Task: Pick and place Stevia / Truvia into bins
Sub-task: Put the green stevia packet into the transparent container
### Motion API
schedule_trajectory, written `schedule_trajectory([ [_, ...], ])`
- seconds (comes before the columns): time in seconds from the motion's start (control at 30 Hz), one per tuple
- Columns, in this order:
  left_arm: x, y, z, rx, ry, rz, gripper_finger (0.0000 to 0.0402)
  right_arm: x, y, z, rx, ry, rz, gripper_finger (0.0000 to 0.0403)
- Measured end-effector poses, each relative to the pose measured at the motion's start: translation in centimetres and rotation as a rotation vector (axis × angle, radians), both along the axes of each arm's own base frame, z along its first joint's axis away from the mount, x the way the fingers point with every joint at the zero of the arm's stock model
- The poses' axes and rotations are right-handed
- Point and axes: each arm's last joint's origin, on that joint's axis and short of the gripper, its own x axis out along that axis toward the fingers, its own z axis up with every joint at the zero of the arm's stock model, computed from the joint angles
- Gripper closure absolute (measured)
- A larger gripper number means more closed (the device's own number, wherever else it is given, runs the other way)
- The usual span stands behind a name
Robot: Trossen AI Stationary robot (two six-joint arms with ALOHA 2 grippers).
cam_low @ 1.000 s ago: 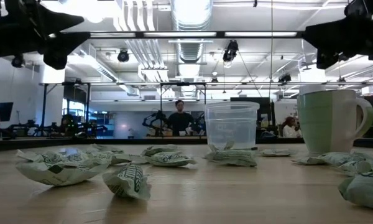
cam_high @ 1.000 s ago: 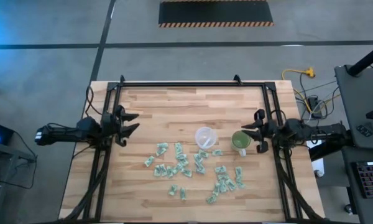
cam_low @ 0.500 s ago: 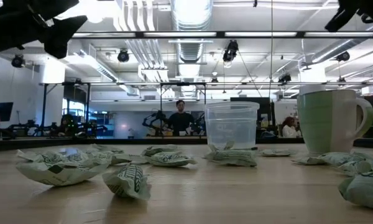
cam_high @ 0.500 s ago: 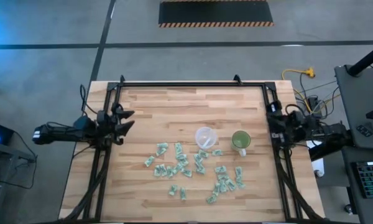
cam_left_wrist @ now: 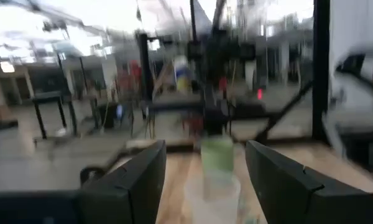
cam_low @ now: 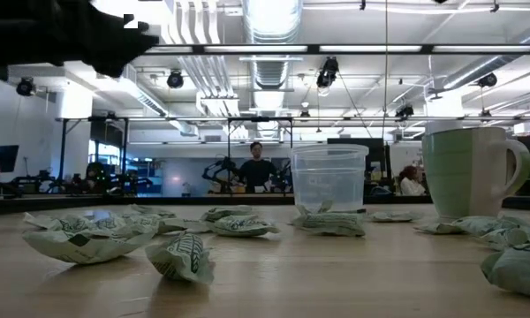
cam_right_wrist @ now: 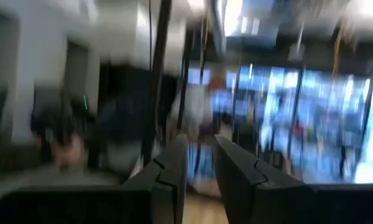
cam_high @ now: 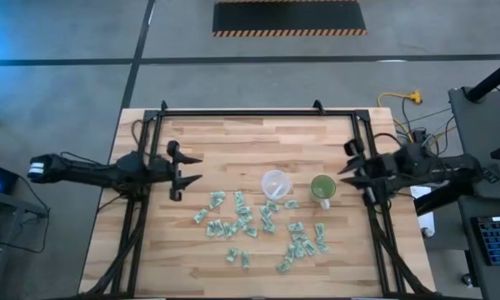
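Note:
Several pale green and white Stevia sachets lie flat and scattered on the wooden table, toward its near side; they also show in the low view. The clear plastic cup and the green cup stand upright side by side just beyond them. My left gripper hovers open above the table's left part, pointing right toward the cups. My right gripper hovers at the right rail next to the green cup, with a narrow gap between its fingers. Neither holds anything.
A black metal frame runs along the table's far, left and right edges. Bare wood stretches across the far half. In the low view the clear cup and the handled green cup stand behind the sachets; a person stands far off in the room.
My left gripper drew back slightly toward the table's left edge, then reached right, farther over the table toward the cups. My right gripper pulled back behind the right rail, then came forward again toward the green cup. Sachets and cups stayed where they were.

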Motion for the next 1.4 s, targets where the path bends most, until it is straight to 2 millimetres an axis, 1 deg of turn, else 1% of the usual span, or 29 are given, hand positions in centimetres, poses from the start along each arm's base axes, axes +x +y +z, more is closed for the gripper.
schedule_trajectory([
  [0.1, 1.2, 0.0, -0.3, 0.006, 0.192, 0.015, 0.0197, 1.8, 0.2, 0.5, -0.040, 0.228, -0.003, 0.0335],
  [0.23, 2.3, 0.1, -1.1, -0.074, 0.490, 0.071, 0.0197, 4.1, 0.7, -0.2, -0.085, 0.509, -0.025, 0.0335],
  [0.33, 3.1, 0.1, -0.7, -0.145, 0.618, 0.099, 0.0197, 5.4, 1.4, -0.9, -0.123, 0.634, -0.047, 0.0335],
  [0.43, 3.7, 0.0, -1.3, -0.195, 0.759, 0.107, 0.0197, 6.3, 2.2, -1.6, -0.155, 0.697, -0.042, 0.0335],
  [0.53, 4.4, -0.2, -1.7, -0.232, 0.810, 0.071, 0.0197, 6.9, 3.2, -2.1, -0.183, 0.719, -0.045, 0.0335],
  [0.63, 5.0, -0.6, -3.2, -0.234, 0.900, 0.047, 0.0197, 7.2, 4.1, -2.5, -0.192, 0.733, -0.077, 0.0335],
  [0.7, 5.4, -0.8, -4.0, -0.227, 0.944, 0.044, 0.0197, 7.2, 4.8, -3.0, -0.209, 0.751, -0.095, 0.0335],
  [0.87, 6.4, -0.9, -5.3, -0.209, 1.003, 0.071, 0.0197, 7.1, 6.0, -3.0, -0.239, 0.731, -0.123, 0.0335],
  [1.07, 7.1, -0.8, -6.6, -0.189, 1.045, 0.107, 0.0197, 6.9, 6.7, -3.0, -0.207, 0.723, -0.127, 0.0335],
  [1.2, 7.9, -0.9, -7.4, -0.190, 1.027, 0.104, 0.0197, 6.9, 7.0, -3.2, -0.198, 0.735, -0.119, 0.0335],
  [1.4, 8.5, -0.9, -8.1, -0.183, 1.041, 0.103, 0.0197, 7.0, 7.2, -3.6, -0.192, 0.752, -0.131, 0.0335],
])
